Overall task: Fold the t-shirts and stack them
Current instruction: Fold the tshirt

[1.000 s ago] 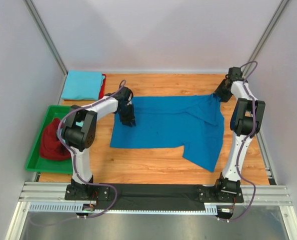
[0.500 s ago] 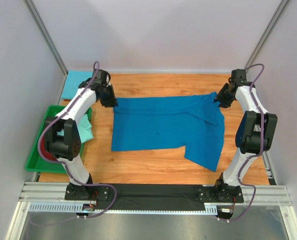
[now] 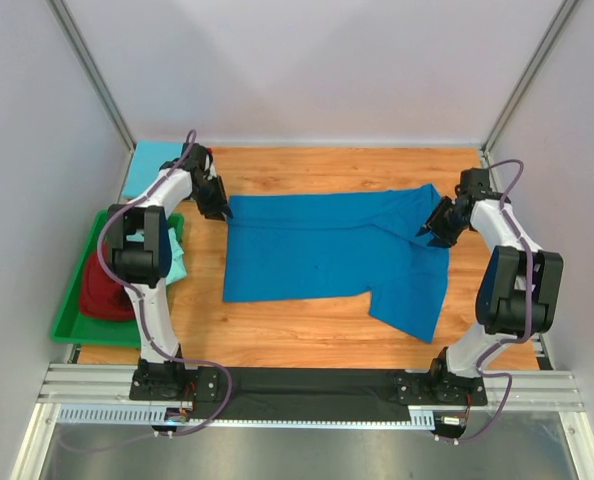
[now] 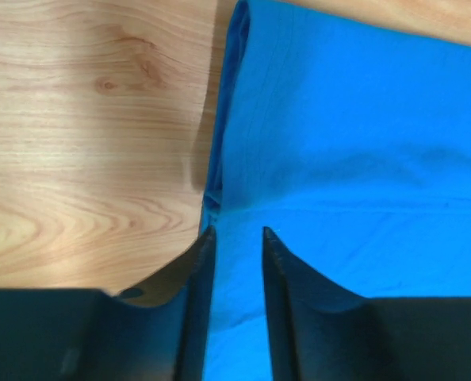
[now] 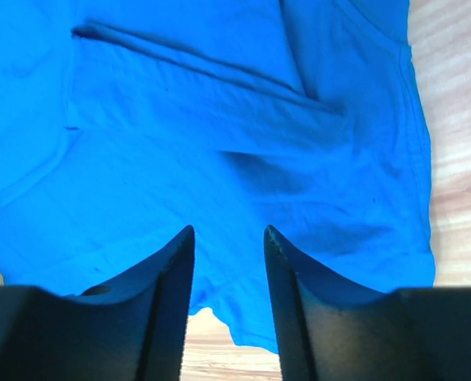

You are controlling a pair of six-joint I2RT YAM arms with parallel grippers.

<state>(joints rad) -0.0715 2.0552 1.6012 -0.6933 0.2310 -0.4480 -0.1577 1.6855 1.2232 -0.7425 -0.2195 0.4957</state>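
Table (image 3: 307,320): bare wood is left as a broad band between the shirt's near edge and the arm bases. A narrower strip is left along the far wall, another on the left towards the tray, and a fairly wide one on the right.
Royal blue shirt (image 3: 317,250): it is spread flat across the middle of the table. Its left edge is straight and its near edge runs straight, then steps down into a flap that reaches towards the near right. Creases are gathered at the far right corner.
Tray (image 3: 69,300): it is green and set at the table's left edge, well apart from the royal blue shirt.
Maroon shirt (image 3: 102,290): it is bunched inside the tray.
Sky blue shirt (image 3: 149,165): it is laid folded in the far left corner, beyond the tray.
Pale aqua shirt (image 3: 175,258): a little is seen at the tray's right rim, beside the left arm.
Left gripper (image 3: 217,208) (image 4: 235,234): it is poised over the royal blue shirt's far left corner. The fingers are parted narrowly astride the left edge, with wood on one side. Contact with the cloth cannot be told.
Right gripper (image 3: 432,228) (image 5: 229,230): it is set over the creased right end, just inside the right edge. The fingers are spread moderately and nothing is clamped.
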